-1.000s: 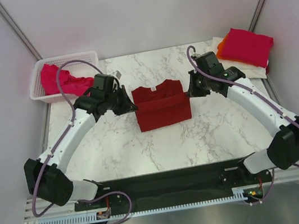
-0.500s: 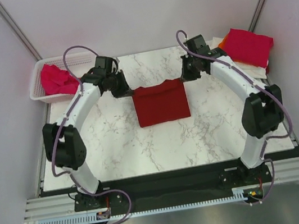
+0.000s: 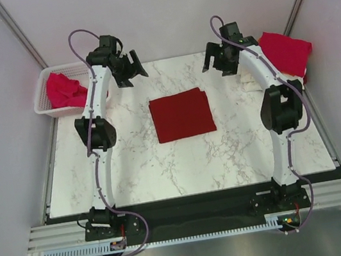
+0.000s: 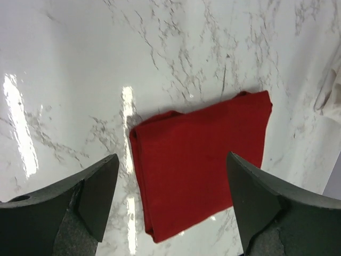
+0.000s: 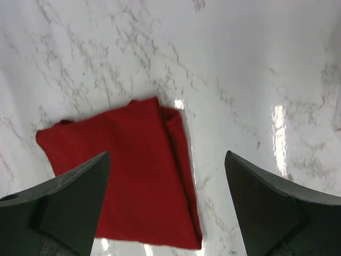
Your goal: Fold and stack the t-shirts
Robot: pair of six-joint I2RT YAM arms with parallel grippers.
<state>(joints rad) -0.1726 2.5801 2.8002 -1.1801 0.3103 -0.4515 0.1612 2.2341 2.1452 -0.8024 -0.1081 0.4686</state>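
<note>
Risen clear since letting go, left claw (image 3: 130, 72) and right claw (image 3: 213, 63) gape empty beyond the dark red cloth t-shirt (image 3: 181, 114), folded but unstacked; crumpled pink t-shirts (image 3: 64, 89) wait.

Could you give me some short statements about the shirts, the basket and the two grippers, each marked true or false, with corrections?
1. The dark red t-shirt lies folded flat on the table, and no gripper holds it. True.
2. The left gripper is shut. False: its jaws stand open.
3. A pink t-shirt lies in the white basket. True.
4. The basket stands at the table's right side. False: it stands at the far left corner.
5. The right gripper grips the red shirt. False: it is open, apart from it.
</note>
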